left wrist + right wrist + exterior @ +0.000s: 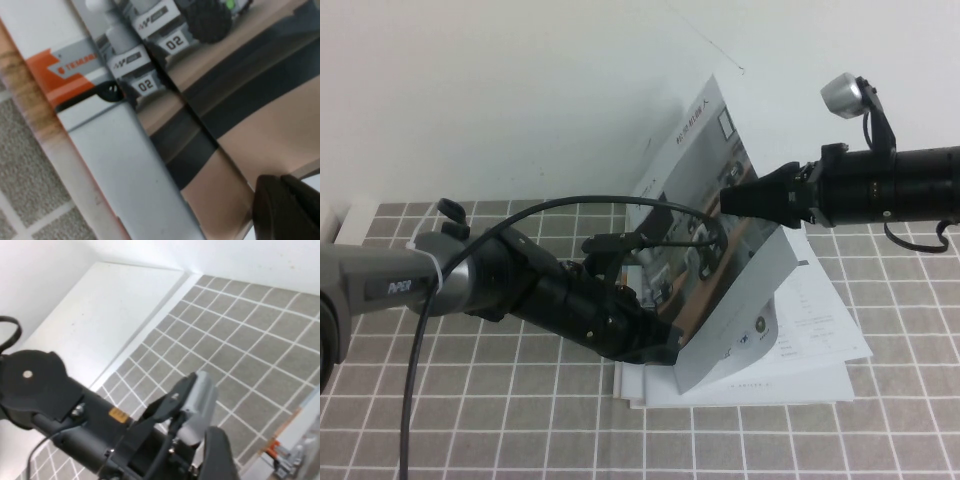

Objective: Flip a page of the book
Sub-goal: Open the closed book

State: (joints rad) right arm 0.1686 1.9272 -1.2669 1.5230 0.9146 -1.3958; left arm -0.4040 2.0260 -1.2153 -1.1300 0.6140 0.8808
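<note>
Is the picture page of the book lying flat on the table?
No, the page stands lifted up off the book, with the left gripper at its lower edge and the right gripper against it higher up.

- The number "02" is showing twice on small white plates on the robots in the page [210, 100] photo.
- Black Chinese title characters are running along the page's far edge, unreadable.

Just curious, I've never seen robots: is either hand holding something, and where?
Yes, the left hand is holding the page. The page stands raised, the left hand at its lower edge, the right hand by its photo side.
</note>
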